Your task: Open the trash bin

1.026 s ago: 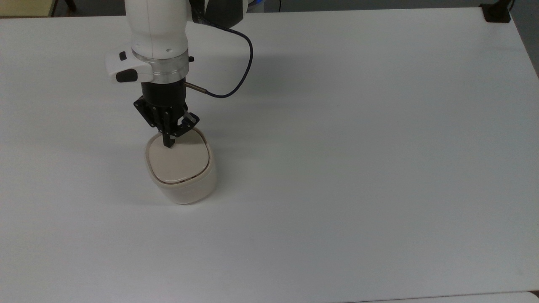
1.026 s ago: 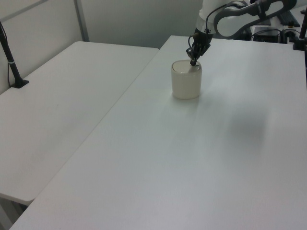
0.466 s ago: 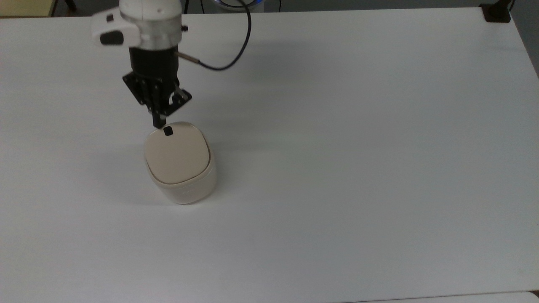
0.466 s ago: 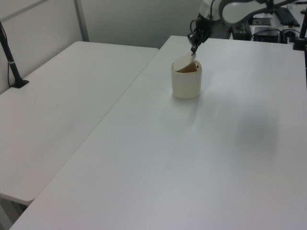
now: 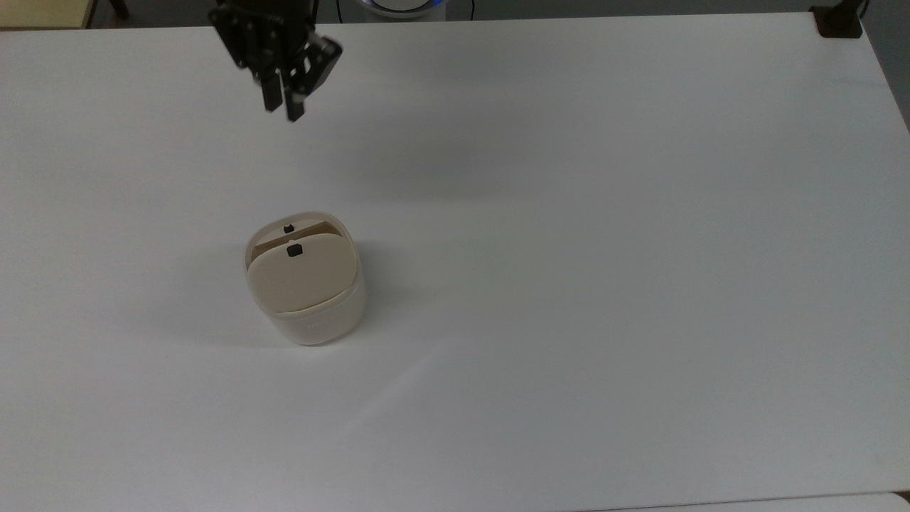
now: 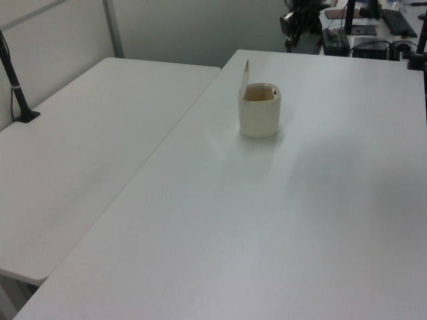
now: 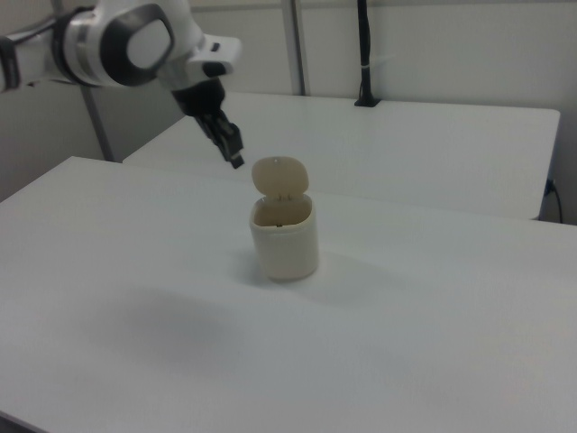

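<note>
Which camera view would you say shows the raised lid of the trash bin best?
The right view: the lid faces the camera, standing upright above the trash bin. The left view shows it edge-on, a thin sliver. The top view foreshortens it.

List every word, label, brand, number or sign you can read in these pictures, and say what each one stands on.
No text can be read here.
Trash bin: a faint embossed mark shows on its front wall in the top view, too faint to read.
Lid: plain, raised upright, no lettering.
Gripper: black, no label visible.
Table: bare white surface, no markings.
</note>
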Robot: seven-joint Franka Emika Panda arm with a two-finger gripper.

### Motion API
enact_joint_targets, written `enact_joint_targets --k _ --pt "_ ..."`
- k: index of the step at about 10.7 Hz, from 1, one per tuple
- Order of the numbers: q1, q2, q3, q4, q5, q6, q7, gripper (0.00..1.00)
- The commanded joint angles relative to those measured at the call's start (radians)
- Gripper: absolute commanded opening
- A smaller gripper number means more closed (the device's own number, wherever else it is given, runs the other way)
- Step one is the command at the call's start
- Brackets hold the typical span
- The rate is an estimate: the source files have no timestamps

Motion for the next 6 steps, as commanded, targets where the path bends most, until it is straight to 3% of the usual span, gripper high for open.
enact_joint_targets --k 1,6 --pt "0.06 -0.083 -0.003 -0.018 0.042 -0.148 0.021 1.0" --pt "0.121 -0.124 0.0 -0.05 0.043 -0.288 -0.042 1.0"
